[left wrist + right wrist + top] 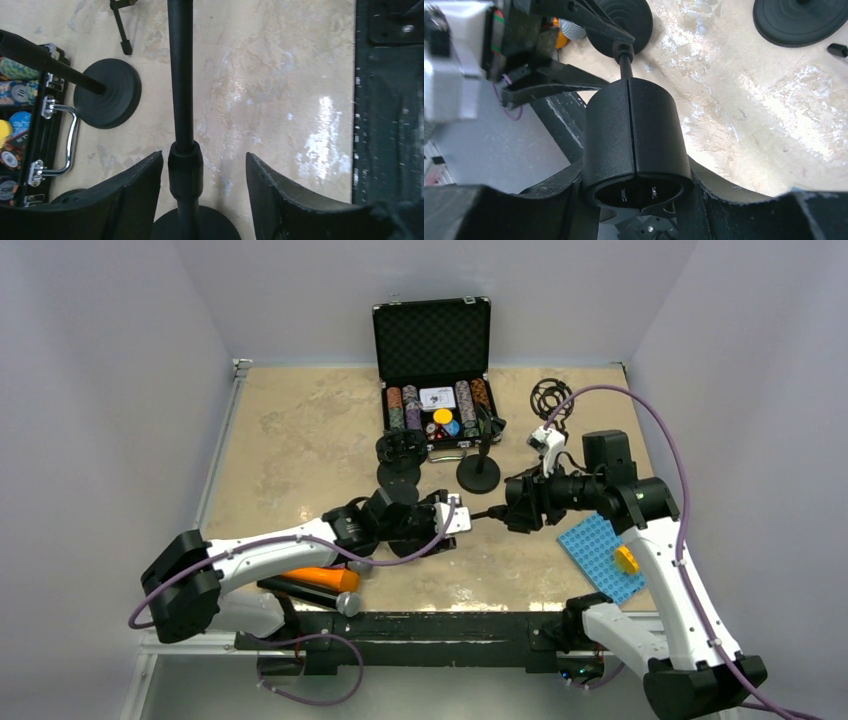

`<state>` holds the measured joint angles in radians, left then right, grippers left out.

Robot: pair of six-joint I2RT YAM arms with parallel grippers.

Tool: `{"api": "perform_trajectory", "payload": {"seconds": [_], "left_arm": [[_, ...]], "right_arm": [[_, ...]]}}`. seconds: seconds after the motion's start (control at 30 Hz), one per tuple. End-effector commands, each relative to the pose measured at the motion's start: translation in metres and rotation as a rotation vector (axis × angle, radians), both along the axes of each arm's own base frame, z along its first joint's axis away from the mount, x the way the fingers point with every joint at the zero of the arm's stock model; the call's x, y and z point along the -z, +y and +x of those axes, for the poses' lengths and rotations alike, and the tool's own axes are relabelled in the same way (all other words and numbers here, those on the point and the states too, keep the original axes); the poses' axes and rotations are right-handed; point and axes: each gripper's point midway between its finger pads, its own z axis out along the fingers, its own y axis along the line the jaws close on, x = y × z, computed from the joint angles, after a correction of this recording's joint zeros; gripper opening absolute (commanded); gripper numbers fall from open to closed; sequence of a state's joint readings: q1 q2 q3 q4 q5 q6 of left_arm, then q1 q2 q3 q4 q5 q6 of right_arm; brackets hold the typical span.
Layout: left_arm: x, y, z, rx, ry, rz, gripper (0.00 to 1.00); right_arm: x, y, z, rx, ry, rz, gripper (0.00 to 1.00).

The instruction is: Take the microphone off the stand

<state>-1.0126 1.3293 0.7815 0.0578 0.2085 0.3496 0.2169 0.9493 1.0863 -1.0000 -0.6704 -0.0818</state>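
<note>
The microphone (pixel 320 578) has an orange body and an orange head (pixel 570 28). It lies on the table by the left arm's base, apart from the stand. The black stand (pixel 181 75) is held tilted between the arms. My right gripper (pixel 636 172) is shut on its hollow clip (pixel 634 135), which holds nothing. In the top view the right gripper (pixel 512 508) faces the left gripper (pixel 455 523). My left gripper (pixel 204 153) is open astride the pole's collar (pixel 185 170), which sits close to the left finger (pixel 130 195). The stand's round base (pixel 621 20) lies beyond.
An open case of poker chips (pixel 432 390) stands at the back. Two other black stands (pixel 478 475) (pixel 400 472) stand in front of it. A blue studded plate (pixel 600 555) with a yellow piece (pixel 627 559) lies at the right. The black table edge (pixel 390 100) runs along the near side.
</note>
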Motion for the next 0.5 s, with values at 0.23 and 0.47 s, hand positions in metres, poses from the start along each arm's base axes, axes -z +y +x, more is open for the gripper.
{"api": "perform_trajectory", "payload": {"seconds": [0.23, 0.47], "left_arm": [[-0.049, 0.019, -0.040, 0.276, 0.226, -0.072, 0.71], [-0.041, -0.001, -0.029, 0.358, 0.223, -0.052, 0.69]], "right_arm": [[-0.019, -0.009, 0.002, -0.257, -0.462, -0.121, 0.00], [-0.021, -0.006, -0.020, -0.477, -0.715, -0.167, 0.00]]}}
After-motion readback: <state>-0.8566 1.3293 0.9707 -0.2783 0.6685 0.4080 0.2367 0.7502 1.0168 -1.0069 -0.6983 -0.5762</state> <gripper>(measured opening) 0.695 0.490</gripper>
